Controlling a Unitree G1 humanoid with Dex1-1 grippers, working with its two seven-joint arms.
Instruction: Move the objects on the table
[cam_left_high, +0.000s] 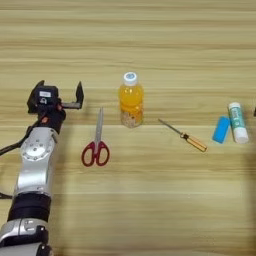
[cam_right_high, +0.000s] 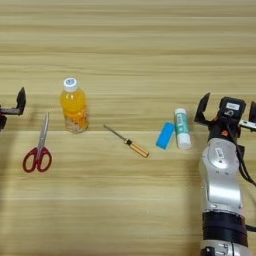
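Your left gripper open just left of scissors, right gripper open right of tube, bare table nearside.

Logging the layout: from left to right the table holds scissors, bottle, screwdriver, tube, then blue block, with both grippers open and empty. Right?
Not quite: the last two are swapped. In the right eye view the blue block lies left of the tube, just after the screwdriver. Scissors, bottle and the open, empty left gripper and right gripper are as stated.

Left to right: scissors, bottle, screwdriver, block, tube.
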